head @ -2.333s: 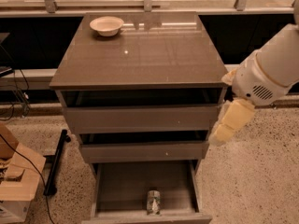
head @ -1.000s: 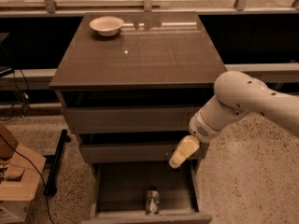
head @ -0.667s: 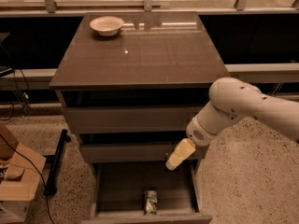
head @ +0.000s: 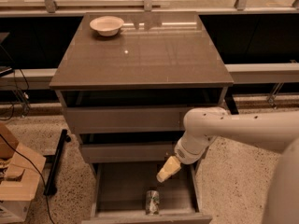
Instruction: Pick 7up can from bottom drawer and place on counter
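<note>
Far to the left of the gripper, at floor level, sits an open cardboard box (head: 17, 181) with a black cable trailing over it. A black bar (head: 57, 161) lies on the speckled floor between the box and the cabinet. Up and to the left of the gripper, at the far left corner of the counter (head: 140, 55), stands a cream shallow bowl (head: 107, 25). The counter's glossy grey-brown top reflects the light and lies well above the gripper.

Under the counter, the top drawer front (head: 124, 119) and the middle drawer front (head: 122, 152) both sit above and to the left of the gripper, each with a dark gap over it. The bottom drawer (head: 119, 190) is pulled out towards the camera, its flat floor spreading below the gripper and to its left.

The 7up can (head: 152, 201) lies on that floor near the drawer's front panel, just below the gripper and slightly to its left, apart from it and not touched by it.

The gripper (head: 162, 176), pale yellow and tapering, hangs over the open bottom drawer just in front of the middle drawer front, pointing down and to the left towards the can. Whether it is open or closed I cannot tell. Its white arm (head: 233, 127) runs up and away to the right edge.
</note>
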Controlling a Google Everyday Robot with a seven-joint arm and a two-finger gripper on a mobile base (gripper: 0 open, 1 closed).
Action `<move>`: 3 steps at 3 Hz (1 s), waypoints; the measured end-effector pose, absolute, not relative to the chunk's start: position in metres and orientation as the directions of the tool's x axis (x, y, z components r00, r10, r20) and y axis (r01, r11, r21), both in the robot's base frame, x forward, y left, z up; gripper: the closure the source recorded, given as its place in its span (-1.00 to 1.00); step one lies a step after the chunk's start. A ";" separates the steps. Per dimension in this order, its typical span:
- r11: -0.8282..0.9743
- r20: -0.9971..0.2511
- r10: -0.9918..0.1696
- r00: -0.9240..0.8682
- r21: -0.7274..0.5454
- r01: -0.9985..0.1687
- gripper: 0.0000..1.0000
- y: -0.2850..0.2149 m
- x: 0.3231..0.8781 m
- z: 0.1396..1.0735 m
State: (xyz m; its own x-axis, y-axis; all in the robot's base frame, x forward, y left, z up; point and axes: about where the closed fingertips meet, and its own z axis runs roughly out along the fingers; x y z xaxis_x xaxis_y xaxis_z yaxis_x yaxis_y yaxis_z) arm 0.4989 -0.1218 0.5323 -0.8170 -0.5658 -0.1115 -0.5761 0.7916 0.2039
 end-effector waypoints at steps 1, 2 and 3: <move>0.875 -0.057 -0.429 -0.902 0.220 -0.430 -1.00 -0.114 0.502 0.484; 0.915 -0.009 -0.328 -0.945 0.248 -0.319 -1.00 -0.104 0.512 0.432; 0.914 -0.004 -0.329 -0.944 0.249 -0.319 -1.00 -0.104 0.510 0.430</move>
State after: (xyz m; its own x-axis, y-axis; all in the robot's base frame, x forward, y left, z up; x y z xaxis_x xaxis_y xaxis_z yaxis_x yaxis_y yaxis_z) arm 0.5098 -0.1041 0.4297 -0.9444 -0.3289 -0.0037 -0.3194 0.9143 0.2492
